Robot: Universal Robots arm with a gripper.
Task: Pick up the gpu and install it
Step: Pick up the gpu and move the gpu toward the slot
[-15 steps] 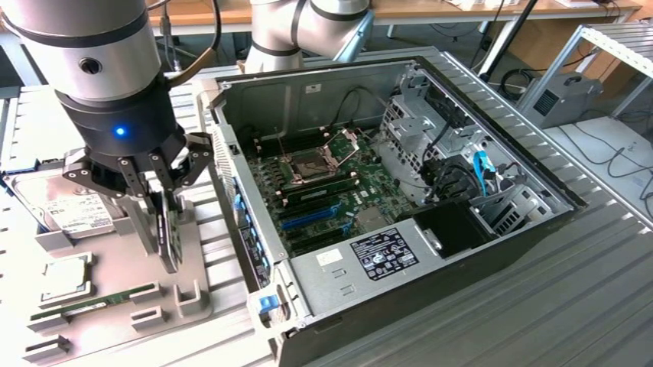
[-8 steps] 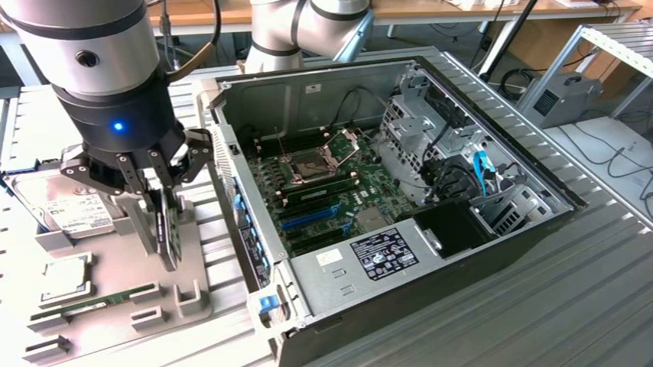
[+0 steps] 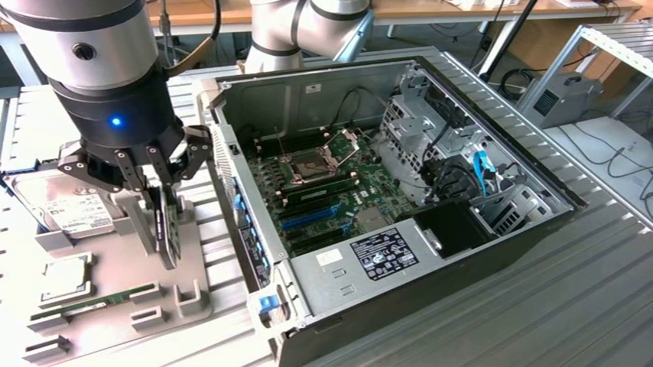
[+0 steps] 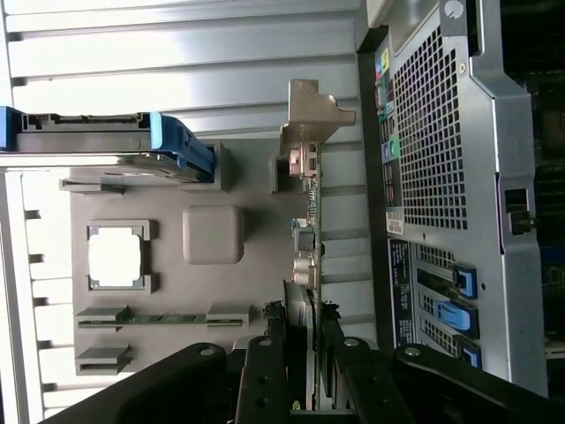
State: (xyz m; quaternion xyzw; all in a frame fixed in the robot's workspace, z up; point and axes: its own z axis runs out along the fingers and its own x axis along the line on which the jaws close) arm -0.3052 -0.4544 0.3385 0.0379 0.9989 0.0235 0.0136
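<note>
one arm [image 3: 102, 69] pointing down, gripper [image 3: 164, 191] pinching the edge-on gpu [image 3: 164, 237], seemingly over the grey tray [image 3: 194, 294]

The gpu [image 3: 164, 229] is held on edge above the tray [image 3: 194, 298], near its edge facing the computer case [image 3: 250, 206] (the gripper [image 3: 161, 189] is clamping it), the hard drive [image 3: 73, 210] lying behind.

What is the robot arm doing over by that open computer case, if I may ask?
The arm's gripper is closed on a thin dark graphics card with a silver end bracket, holding it on edge at the grey parts holder beside the open black and silver computer case. The card is not yet in the case, whose green motherboard lies exposed. The card has cleared its holder slot.
</note>
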